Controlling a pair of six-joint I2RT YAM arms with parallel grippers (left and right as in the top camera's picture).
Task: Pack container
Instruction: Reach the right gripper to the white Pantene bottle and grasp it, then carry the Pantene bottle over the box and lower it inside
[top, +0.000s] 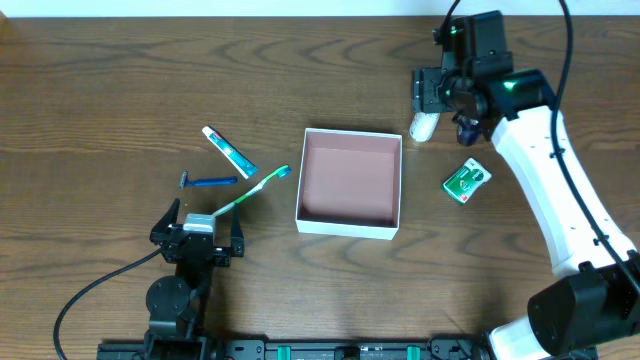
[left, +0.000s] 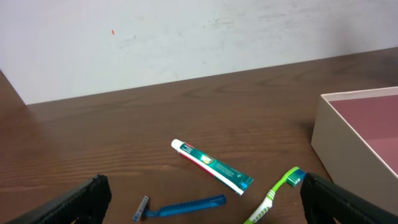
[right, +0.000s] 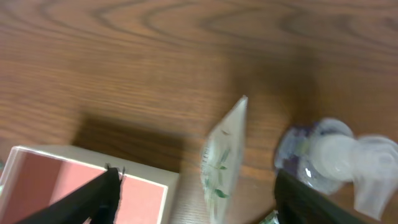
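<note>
At the middle of the wooden table (top: 100, 80) lies the container (top: 345, 228), white-walled with a pinkish-brown floor; the right gripper (top: 430, 98) hangs past its far right corner, jaws spread either side of a white sachet (right: 222, 163) with a green leaf print, not pinching it; the sachet's lettering is too blurred to read; a clear bottle (right: 333, 160) stands just right of it; the left gripper (top: 200, 228), jaws spread wide and holding nothing, sits near left, just beside the handle of a green toothbrush (top: 252, 190); farther off lie a toothpaste tube (left: 211, 165) with green and red print too small to read and a blue razor (left: 183, 206); right of the container lies a green packet (top: 466, 180) with unreadable white marks.
</note>
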